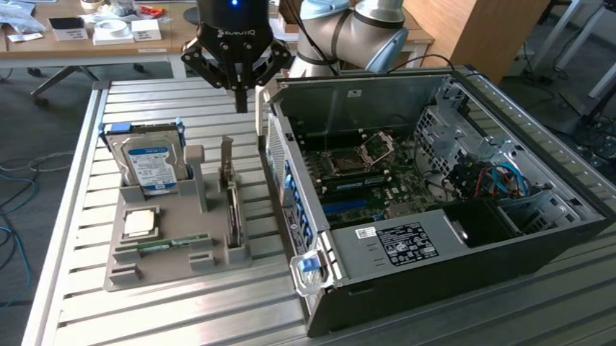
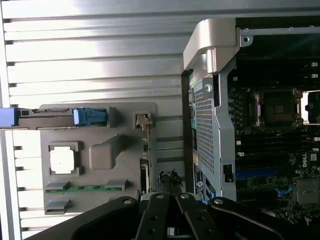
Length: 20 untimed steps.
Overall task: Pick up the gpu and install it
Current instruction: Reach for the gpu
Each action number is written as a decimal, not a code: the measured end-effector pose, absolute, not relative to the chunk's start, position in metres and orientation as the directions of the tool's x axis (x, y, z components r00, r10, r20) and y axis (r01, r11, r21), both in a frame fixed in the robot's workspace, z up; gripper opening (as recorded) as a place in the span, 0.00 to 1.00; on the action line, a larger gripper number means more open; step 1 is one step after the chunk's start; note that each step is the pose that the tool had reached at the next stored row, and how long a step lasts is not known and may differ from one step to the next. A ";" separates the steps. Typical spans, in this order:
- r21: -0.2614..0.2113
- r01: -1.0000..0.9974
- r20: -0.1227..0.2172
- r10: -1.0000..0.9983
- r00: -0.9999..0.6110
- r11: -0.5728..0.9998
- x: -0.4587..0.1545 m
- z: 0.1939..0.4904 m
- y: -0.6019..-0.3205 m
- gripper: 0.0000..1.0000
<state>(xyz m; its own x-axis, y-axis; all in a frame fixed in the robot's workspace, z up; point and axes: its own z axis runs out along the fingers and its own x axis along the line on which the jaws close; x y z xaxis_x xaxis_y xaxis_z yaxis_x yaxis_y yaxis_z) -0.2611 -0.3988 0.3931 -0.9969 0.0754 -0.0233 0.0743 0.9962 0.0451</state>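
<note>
shut fingers [image 1: 239, 97] hover near upright gpu [image 1: 231, 198], not touching

The hand [image 1: 241, 107] is hanging over the worktop [image 1: 144, 313]. Below and near the hand, the gpu [image 1: 232, 213] is standing on edge in the tray [image 1: 173, 268]. The hard drive [image 1: 149, 162] is standing to the exterior view's left of the hand, and the open case [image 1: 433, 303] is lying to the exterior view's right.
</note>
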 end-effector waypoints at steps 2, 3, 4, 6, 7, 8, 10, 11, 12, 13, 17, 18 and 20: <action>0.045 0.074 -0.023 0.075 -0.997 0.996 -0.261 0.393 -0.399 0.11; 0.045 0.074 -0.023 0.075 -0.997 0.996 -0.261 0.393 -0.399 0.11; 0.045 0.074 -0.023 0.075 -0.997 0.996 -0.261 0.393 -0.399 0.11; 0.045 0.074 -0.023 0.075 -0.997 0.996 -0.261 0.393 -0.399 0.11; 0.045 0.074 -0.023 0.075 -0.997 0.996 -0.261 0.393 -0.399 0.11; 0.045 0.074 -0.023 0.075 -0.997 0.996 -0.261 0.393 -0.399 0.11; 0.045 0.074 -0.023 0.075 -0.997 0.996 -0.261 0.393 -0.399 0.11; 0.045 0.074 -0.023 0.076 -0.997 0.996 -0.262 0.393 -0.399 0.11; 0.045 0.075 -0.023 0.076 -0.997 0.996 -0.263 0.393 -0.399 0.11; 0.045 0.074 -0.023 0.075 -0.997 0.996 -0.265 0.393 -0.399 0.11; 0.045 0.074 -0.023 0.075 -0.997 0.996 -0.270 0.393 -0.399 0.11; 0.045 0.074 -0.023 0.075 -0.997 0.996 -0.272 0.393 -0.399 0.11; 0.045 0.074 -0.023 0.075 -0.997 0.996 -0.274 0.393 -0.399 0.11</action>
<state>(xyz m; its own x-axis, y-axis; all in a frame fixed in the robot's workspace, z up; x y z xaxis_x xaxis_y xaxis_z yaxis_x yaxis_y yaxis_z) -0.2744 -0.3988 0.3929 -0.9969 0.0754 -0.0233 0.0743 0.9962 0.0451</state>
